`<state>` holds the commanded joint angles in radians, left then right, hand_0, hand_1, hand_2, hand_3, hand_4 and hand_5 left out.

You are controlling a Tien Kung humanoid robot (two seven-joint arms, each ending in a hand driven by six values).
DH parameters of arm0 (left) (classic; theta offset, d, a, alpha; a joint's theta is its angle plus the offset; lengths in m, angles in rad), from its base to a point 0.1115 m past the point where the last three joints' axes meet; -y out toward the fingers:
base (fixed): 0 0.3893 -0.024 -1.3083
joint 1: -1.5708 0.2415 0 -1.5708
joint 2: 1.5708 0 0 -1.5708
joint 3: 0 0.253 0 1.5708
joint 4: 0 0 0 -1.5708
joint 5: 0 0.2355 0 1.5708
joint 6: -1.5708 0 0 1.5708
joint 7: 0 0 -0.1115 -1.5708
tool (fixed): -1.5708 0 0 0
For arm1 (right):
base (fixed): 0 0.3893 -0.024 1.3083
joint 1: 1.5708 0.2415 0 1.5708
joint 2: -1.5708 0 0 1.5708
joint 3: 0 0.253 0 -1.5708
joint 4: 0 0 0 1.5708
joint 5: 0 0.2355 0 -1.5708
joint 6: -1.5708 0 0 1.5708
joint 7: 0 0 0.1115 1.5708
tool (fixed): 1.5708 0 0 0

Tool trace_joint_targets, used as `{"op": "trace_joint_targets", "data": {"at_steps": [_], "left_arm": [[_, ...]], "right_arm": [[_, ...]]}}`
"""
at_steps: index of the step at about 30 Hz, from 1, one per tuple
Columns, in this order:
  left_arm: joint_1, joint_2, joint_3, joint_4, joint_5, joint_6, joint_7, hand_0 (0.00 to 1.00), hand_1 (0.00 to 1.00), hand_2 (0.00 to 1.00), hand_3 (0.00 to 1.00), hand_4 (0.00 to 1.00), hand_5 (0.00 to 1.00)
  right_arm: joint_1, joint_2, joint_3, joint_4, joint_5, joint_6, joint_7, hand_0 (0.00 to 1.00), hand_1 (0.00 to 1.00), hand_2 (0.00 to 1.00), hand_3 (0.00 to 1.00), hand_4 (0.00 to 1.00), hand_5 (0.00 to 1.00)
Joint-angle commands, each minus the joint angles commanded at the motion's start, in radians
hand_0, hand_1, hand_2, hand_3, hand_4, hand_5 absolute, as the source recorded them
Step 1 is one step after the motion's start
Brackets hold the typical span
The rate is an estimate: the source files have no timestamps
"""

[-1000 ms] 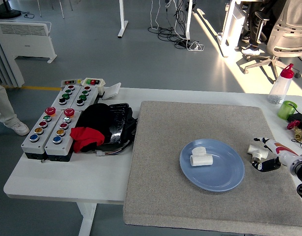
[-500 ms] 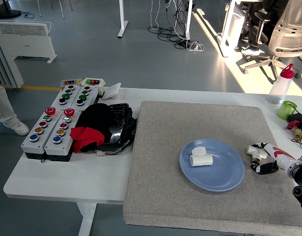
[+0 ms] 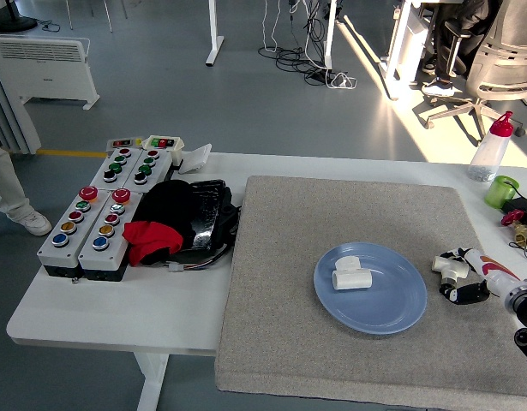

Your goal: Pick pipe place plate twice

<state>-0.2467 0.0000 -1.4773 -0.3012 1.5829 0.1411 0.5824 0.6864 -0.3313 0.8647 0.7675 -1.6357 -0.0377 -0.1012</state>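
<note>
A blue plate point(image 3: 392, 312) lies on the grey mat point(image 3: 280, 282) with one white pipe fitting point(image 3: 350, 274) on it, left of centre. A second white pipe fitting point(image 3: 452, 266) lies on the mat just right of the plate. My right hand point(image 3: 469, 276) comes in from the right edge. Its fingers are spread around this second fitting, a white and red finger point(image 3: 483, 260) behind it and a black thumb point(image 3: 465, 293) in front. I cannot see a firm grip. The left arm is out of view.
Grey button boxes point(image 3: 92, 224) stand at the table's left, with a black and red bundle point(image 3: 173, 221) beside them. A clear bottle with a red cap point(image 3: 490, 150), a green cup point(image 3: 501, 190) and small parts sit at the far right. A person's leg point(image 3: 10, 193) shows at the left edge.
My right hand has drawn back to the right and sunk lower. The second fitting has shifted slightly and now lies low between the fingers. The plate and its fitting have not moved.
</note>
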Motion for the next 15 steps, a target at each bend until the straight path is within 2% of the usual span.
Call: {"op": "trace_joint_targets", "data": {"at_steps": [8, 15], "left_arm": [[-0.005, 0.0, 0.0, 0.001, -0.003, 0.002, -0.003, 0.584, 0.577, 0.586, 0.486, 0.41, 0.998], [-0.006, 0.0, 0.0, 0.002, -0.002, 0.002, -0.004, 0.584, 0.577, 0.586, 0.487, 0.41, 0.998]], "right_arm": [[-0.015, -0.037, 0.055, 0.109, -0.03, -0.005, -0.013, 0.407, 0.5, 0.543, 0.607, 0.448, 0.124], [-0.02, -0.057, 0.089, 0.167, -0.047, -0.003, -0.024, 0.418, 0.502, 0.543, 0.605, 0.448, 0.126]]}}
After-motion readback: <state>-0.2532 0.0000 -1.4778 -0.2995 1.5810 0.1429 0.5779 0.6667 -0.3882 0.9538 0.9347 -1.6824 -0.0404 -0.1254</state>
